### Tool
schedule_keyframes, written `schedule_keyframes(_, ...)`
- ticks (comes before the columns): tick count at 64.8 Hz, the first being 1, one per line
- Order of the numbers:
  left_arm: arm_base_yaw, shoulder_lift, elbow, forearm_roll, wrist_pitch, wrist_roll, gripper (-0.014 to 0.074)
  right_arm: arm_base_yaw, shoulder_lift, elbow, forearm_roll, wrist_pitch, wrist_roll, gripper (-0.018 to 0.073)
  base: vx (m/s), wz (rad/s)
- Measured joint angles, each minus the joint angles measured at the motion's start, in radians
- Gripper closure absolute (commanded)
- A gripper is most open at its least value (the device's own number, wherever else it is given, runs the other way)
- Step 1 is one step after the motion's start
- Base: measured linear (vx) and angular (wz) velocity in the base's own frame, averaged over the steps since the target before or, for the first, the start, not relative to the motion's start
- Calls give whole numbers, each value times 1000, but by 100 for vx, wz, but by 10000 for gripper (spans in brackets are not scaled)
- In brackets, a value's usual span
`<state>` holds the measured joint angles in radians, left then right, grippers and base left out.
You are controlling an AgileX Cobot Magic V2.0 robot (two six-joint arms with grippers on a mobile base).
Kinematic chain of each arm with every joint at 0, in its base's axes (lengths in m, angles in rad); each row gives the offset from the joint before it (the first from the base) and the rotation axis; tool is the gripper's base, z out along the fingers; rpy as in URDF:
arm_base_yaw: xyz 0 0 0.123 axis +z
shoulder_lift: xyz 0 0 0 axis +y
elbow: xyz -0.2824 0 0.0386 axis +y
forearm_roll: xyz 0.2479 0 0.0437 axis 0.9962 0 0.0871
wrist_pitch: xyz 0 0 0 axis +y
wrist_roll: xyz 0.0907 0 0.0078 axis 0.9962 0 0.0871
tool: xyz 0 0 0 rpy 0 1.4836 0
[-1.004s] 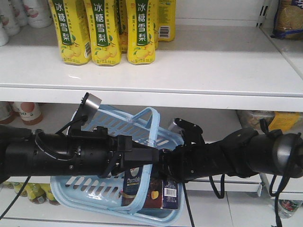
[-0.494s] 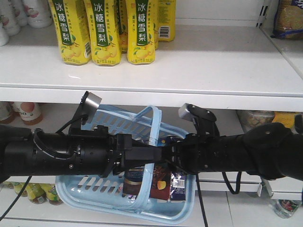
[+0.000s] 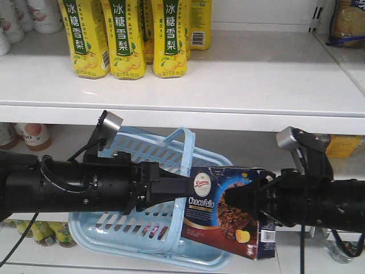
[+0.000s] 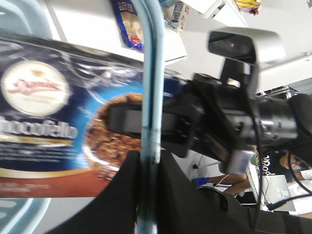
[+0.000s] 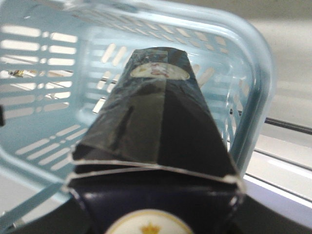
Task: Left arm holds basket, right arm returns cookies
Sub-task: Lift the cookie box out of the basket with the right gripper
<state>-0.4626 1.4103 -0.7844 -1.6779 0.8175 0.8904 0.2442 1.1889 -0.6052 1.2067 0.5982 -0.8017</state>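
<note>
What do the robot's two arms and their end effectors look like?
Both are black throughout, thick and cylindrical. The left arm carries loose black cables and a silver-grey block, tapering to the left end effector. The right arm bears a similar block before the right end effector.

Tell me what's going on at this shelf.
The left arm holds the light blue basket up by its hoop handle, jaws closed on it. The right arm grips the Chocofello cookie box, held tilted in the air in front of the basket, just under the shelf with the yellow drink cartons. The box is not yet on any shelf.
</note>
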Motion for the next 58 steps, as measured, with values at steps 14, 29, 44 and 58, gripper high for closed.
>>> schedule_keyframes(14,0,0,0,0,0,0,602,-127,-182,5,-157,105,62,347,0,0)
schedule_keyframes(29,0,0,0,0,0,0,602,-217,-355,-97,-353,239,84,346,0,0)
schedule_keyframes(44,0,0,0,0,0,0,602,-219,-389,-327,-579,349,202,342,0,0)
schedule_keyframes(58,0,-1,0,0,0,0,602,-221,-383,-499,-654,274,292,342,0,0)
